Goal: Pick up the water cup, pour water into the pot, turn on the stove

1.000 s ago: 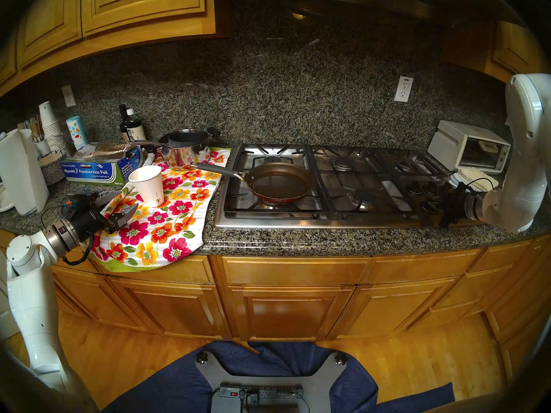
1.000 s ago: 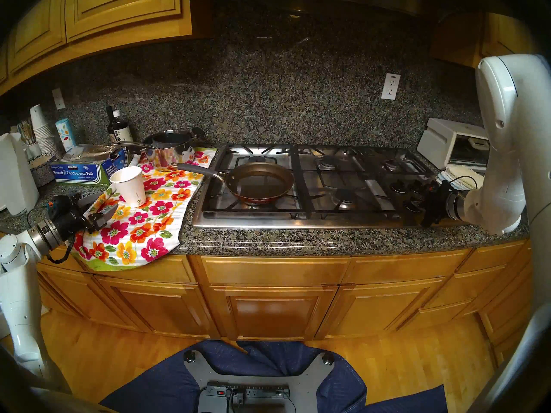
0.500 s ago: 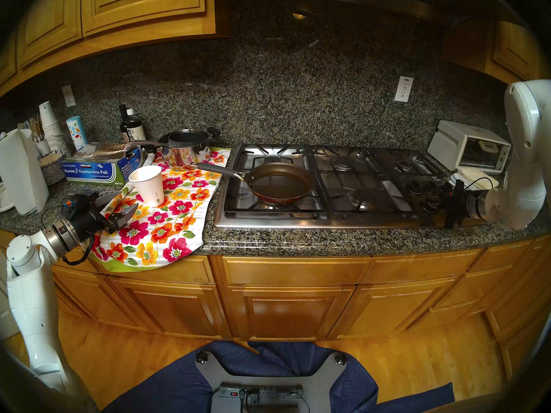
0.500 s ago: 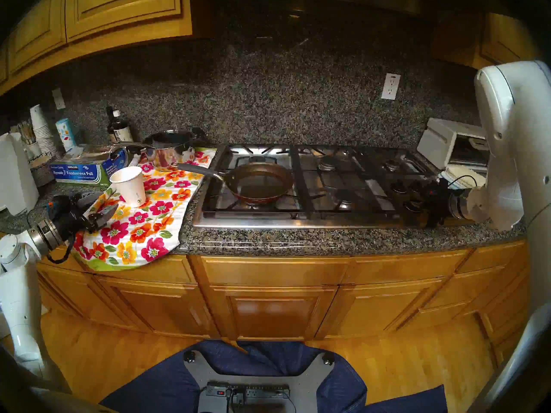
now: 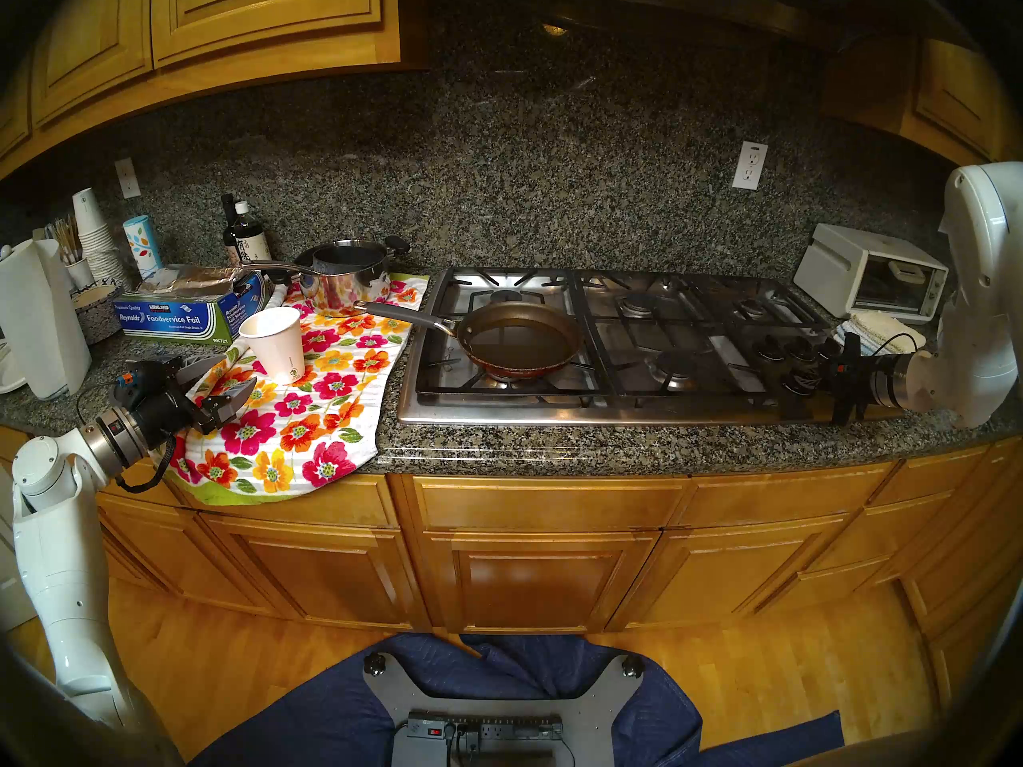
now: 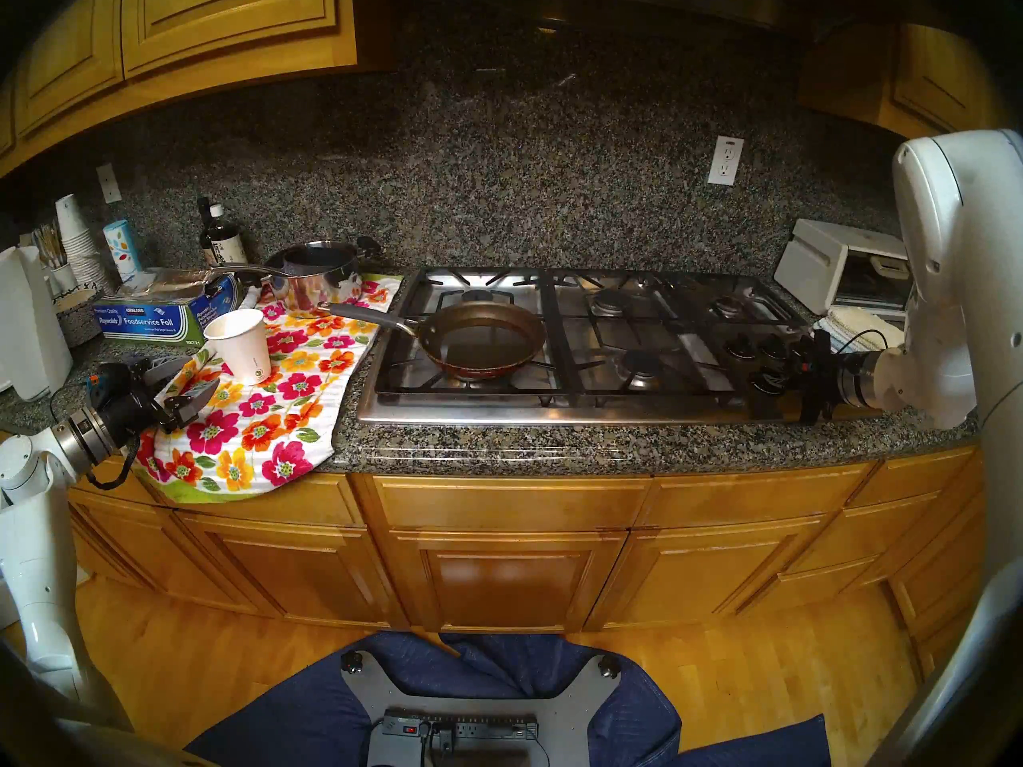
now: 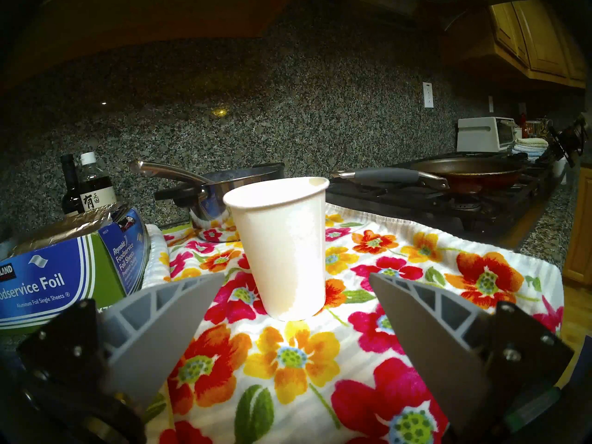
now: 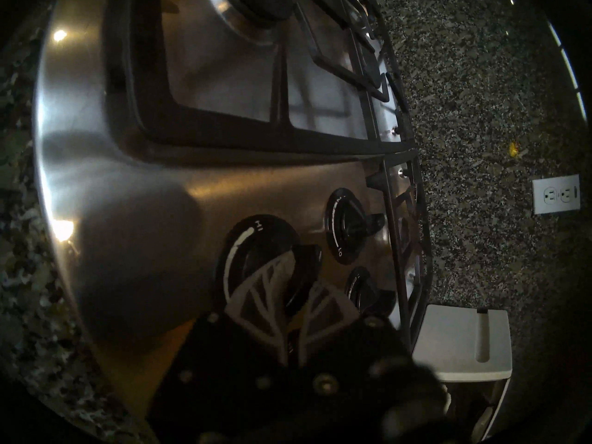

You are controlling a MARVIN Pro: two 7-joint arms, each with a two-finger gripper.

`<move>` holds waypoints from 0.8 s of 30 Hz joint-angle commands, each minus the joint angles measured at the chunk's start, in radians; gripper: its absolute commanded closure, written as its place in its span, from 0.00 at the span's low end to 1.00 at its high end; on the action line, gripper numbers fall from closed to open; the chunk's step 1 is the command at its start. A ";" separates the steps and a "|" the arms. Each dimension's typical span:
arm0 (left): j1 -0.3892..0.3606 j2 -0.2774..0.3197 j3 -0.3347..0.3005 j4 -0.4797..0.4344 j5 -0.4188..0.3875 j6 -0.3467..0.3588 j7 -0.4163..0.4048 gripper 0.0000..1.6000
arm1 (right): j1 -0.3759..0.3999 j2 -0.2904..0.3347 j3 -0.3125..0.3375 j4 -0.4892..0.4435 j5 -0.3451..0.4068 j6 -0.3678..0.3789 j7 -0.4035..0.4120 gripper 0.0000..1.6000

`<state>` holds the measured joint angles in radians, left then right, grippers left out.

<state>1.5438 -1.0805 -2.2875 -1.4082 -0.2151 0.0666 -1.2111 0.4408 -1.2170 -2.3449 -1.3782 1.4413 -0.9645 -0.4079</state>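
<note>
Right tool point(image 8: 293, 275) is clamped shut on a front stove knob point(image 8: 282, 273), bar lined up between the fingers. Left tool point(image 7: 296, 284) is spread wide, water cup point(image 7: 282, 251) stood just ahead, untouched, on the towel point(image 7: 400, 273).

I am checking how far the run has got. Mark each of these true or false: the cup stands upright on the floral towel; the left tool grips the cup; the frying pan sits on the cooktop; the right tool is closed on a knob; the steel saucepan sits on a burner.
1. The water cup stands upright on the floral towel. True.
2. The left tool grips the cup. False: it is open, short of the cup.
3. The frying pan sits on the cooktop. True.
4. The right tool is closed on a knob. True.
5. The steel saucepan sits on a burner. False: it stands on the towel, left of the cooktop.
</note>
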 commanded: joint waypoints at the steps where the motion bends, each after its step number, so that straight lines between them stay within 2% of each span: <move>1: -0.024 0.012 -0.010 -0.023 -0.013 0.002 0.001 0.00 | -0.010 0.000 -0.007 0.057 -0.093 0.005 -0.091 1.00; 11: -0.024 0.012 -0.010 -0.023 -0.013 0.001 0.001 0.00 | 0.011 0.003 -0.025 0.090 -0.234 0.005 -0.179 1.00; 24: -0.024 0.012 -0.010 -0.023 -0.013 0.001 0.001 0.00 | 0.000 0.042 -0.023 0.167 -0.387 0.005 -0.279 1.00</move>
<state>1.5437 -1.0805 -2.2875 -1.4082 -0.2150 0.0666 -1.2111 0.4228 -1.1927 -2.3767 -1.2770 1.0952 -0.9610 -0.6128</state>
